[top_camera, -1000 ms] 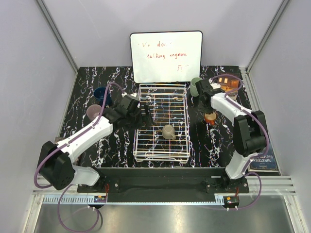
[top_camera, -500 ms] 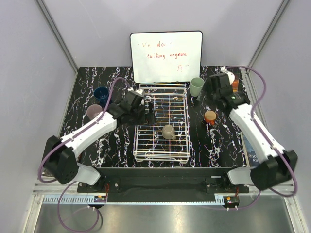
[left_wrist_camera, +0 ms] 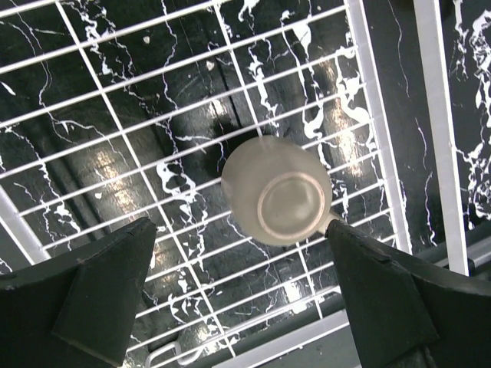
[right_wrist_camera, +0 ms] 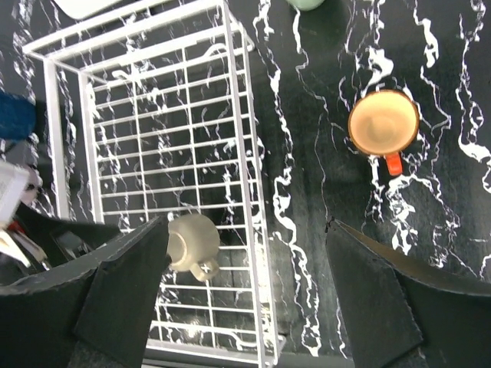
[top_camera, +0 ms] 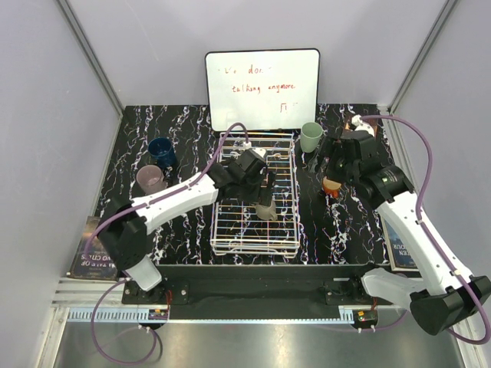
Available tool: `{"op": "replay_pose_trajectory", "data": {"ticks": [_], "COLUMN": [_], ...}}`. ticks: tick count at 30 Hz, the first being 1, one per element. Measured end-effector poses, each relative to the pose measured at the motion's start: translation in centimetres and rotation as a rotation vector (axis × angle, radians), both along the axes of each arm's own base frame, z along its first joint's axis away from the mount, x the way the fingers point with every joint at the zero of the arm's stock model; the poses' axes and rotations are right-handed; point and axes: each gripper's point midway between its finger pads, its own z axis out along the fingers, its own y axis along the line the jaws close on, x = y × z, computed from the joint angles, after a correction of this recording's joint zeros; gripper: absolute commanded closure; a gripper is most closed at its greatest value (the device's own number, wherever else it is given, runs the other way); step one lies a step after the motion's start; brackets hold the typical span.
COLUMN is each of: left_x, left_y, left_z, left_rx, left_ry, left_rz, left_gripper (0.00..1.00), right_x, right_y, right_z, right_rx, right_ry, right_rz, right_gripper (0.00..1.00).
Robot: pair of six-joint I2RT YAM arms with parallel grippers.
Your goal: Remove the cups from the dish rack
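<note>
Left fingers [left_wrist_camera: 100, 299] wide apart and empty, hanging either side of the taupe mug [left_wrist_camera: 278, 199], with no contact visible. Right fingers [right_wrist_camera: 368, 299] just as wide, empty too, above the bench [top_camera: 345, 230] between dish rack [top_camera: 253, 249] and orange-red mug [right_wrist_camera: 383, 126].

Four of five apparently out: dark blue mug [top_camera: 161, 149] and pink-lilac mug [top_camera: 149, 179] left of the rack, mint green mug [top_camera: 311, 136] and the orange-red one to its right. Only the taupe one left inside, near the right wall, upside down.

Smooth rounded glazed ceramic, small handle. Thin white wire grid. Glossy black bench, white-veined like marble.
</note>
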Motion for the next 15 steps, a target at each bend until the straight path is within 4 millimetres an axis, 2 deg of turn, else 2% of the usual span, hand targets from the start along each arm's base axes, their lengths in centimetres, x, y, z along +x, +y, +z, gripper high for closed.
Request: {"op": "replay_pose_trajectory", "data": {"ticks": [7, 11, 15], "left_x": [0.0, -0.2, -0.4], "left_y": [-1.4, -2.8, -3.3], "left_z": [-0.9, -2.1, -3.8], "left_rx": [0.023, 0.042, 0.068], "left_ry": [0.005, 0.023, 0.052], "left_rz": [-0.016, -0.035, -0.035], "left_gripper": [0.01, 0.01, 0.01], "right_x": [-0.8, -1.0, -1.1], "right_y": [0.1, 0.3, 0.4], "right_z": [-1.6, -1.7, -1.7], "right_rx": [-0.012, -0.009, -0.015], "right_ry": [0.048, 0.054, 0.054], "right_rz": [0.026, 0.042, 0.057], "right_gripper": [0.10, 0.11, 0.11]}}
